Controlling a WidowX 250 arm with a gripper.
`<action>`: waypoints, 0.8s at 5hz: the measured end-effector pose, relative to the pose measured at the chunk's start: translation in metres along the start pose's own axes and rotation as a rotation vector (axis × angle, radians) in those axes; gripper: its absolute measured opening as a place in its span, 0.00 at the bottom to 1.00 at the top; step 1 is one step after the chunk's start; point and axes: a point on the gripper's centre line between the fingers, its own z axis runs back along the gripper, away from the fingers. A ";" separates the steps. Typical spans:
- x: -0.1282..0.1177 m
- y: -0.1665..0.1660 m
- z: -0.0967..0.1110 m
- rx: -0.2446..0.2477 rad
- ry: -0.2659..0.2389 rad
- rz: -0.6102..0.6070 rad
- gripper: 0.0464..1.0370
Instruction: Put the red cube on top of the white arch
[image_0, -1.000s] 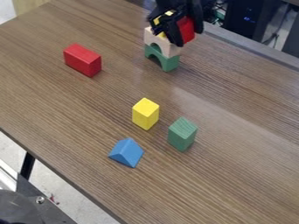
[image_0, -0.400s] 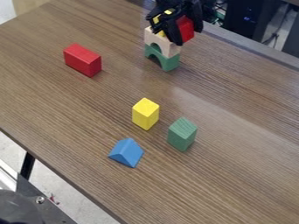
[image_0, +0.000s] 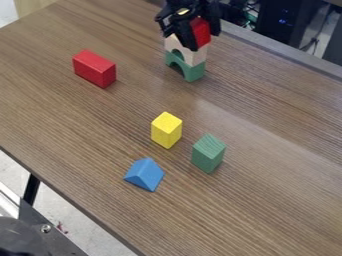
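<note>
Nearest the near edge of the tabletop, a blue wedge lies with a strip of wood between it and that edge. Just beyond are a green block and a yellow block, upright and apart, leaving a narrow gap. A broad stretch of wood runs from this group toward the right side. Farther back, nearer the left edge, a red block lies well apart from the rest, with open wood between it and the stack. Near the far edge, a green arch carries the white arch. The gripper hangs over them, its fingers clamped on the red cube at the white arch's top; I cannot tell whether cube and arch touch. Beyond the far edge stands dark equipment.
</note>
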 end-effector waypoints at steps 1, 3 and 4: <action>0.004 0.002 0.002 -0.001 -0.005 0.012 0.55; 0.007 -0.001 0.005 -0.011 -0.010 0.010 0.55; 0.007 -0.001 -0.002 -0.003 -0.007 0.012 0.55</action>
